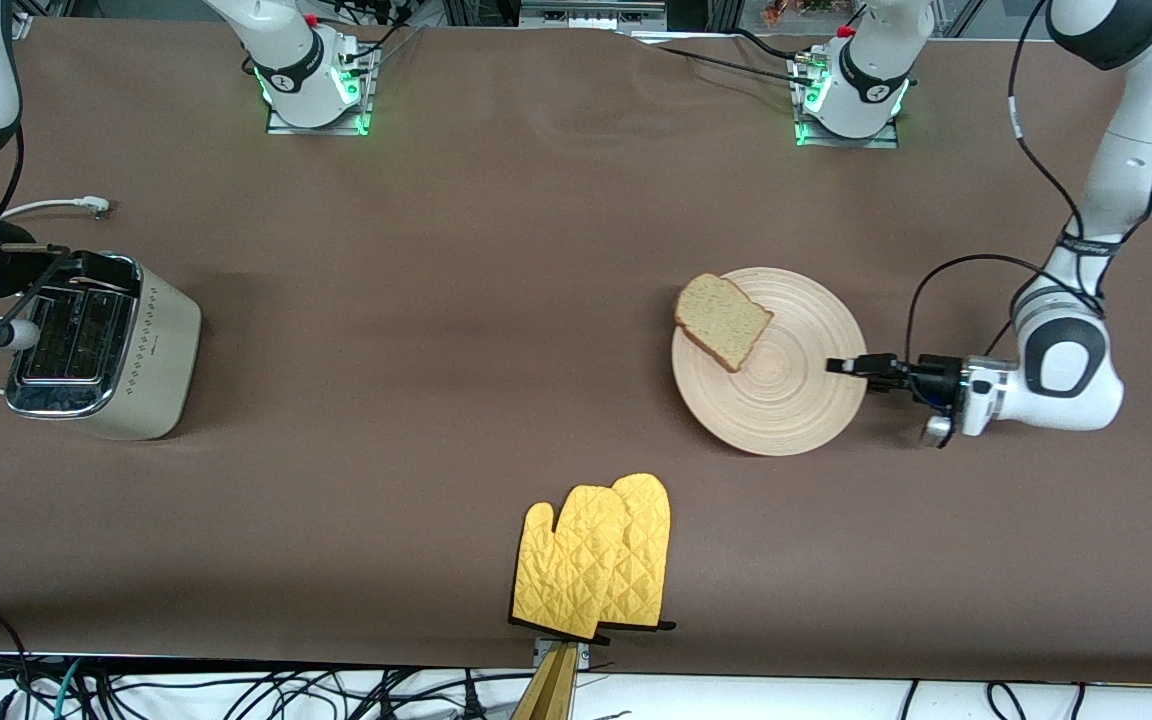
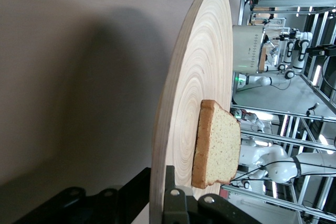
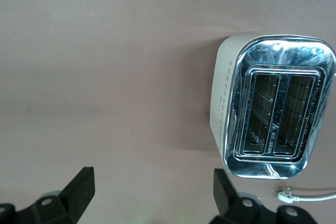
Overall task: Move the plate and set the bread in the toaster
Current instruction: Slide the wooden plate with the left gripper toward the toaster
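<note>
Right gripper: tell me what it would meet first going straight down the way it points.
The right gripper, jaws open, points down at bare brown table beside the toaster; likely table first, though depth is unclear.

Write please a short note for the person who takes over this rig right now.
Left gripper: shut on the plate rim, at the left arm's end of the table.
Right gripper: open, holding nothing, above the table beside the toaster.
Bread: lies on the plate, overhanging its rim.
Toaster: both slots empty, cord unplugged.
Done: plate gripped.
Left: move the plate, put the bread in a slot.
</note>
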`<action>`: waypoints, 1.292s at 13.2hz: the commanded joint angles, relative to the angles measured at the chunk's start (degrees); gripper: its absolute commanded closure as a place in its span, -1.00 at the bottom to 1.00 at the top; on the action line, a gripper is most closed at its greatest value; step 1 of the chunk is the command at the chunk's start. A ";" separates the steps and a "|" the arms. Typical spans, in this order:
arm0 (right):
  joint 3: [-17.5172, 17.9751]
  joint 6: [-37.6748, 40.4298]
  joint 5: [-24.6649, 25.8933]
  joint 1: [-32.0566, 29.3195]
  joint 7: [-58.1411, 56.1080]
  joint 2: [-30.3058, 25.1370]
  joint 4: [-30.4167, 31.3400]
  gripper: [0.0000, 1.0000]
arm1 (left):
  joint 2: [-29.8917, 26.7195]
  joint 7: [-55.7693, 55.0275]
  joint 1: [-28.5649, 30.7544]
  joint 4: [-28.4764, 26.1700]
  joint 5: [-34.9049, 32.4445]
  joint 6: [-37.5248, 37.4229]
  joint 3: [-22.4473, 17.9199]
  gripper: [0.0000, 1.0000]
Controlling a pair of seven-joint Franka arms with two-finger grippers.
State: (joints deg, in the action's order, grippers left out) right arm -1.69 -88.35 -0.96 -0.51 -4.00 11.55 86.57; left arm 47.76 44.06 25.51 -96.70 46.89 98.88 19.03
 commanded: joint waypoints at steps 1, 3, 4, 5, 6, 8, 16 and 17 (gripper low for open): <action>0.28 0.54 0.08 -0.19 0.22 -0.21 -0.35 -1.00 | -1.00 -2.74 -7.38 0.73 4.77 3.40 -0.22 1.00; 0.28 0.54 0.08 -0.19 0.13 -0.21 -0.35 -1.00 | -1.79 -2.93 -14.14 0.73 8.82 6.40 -0.92 1.00; 0.28 0.54 0.08 -0.19 0.13 -0.21 -0.35 -1.00 | -2.41 -3.36 -16.96 0.73 11.62 8.24 -1.44 1.00; 0.28 0.54 0.08 -0.19 0.13 -0.21 -0.35 -1.00 | -2.67 -4.15 -19.51 0.64 14.87 9.56 -1.71 1.00; 0.28 0.54 0.08 -0.19 0.22 -0.21 -0.35 -1.00 | -2.94 -4.33 -21.71 0.64 16.64 10.10 -2.06 1.00; 0.28 0.54 0.08 -0.10 0.22 -0.21 -0.35 -1.00 | -2.85 -3.98 -26.46 0.64 18.06 12.72 -3.38 1.00; 0.28 0.55 0.00 -0.10 0.22 -0.03 -0.35 -1.00 | -1.54 -4.33 -32.55 -0.24 22.11 19.59 -3.82 1.00; 0.37 0.37 -0.53 -0.10 0.22 0.05 -0.18 -1.00 | -1.36 -4.33 -32.55 -0.41 22.02 20.73 -3.91 1.00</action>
State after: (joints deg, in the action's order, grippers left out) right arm -1.66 -88.34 -1.02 -0.51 -4.00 11.60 86.57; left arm 46.80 39.58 -6.60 -96.56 66.53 119.18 15.61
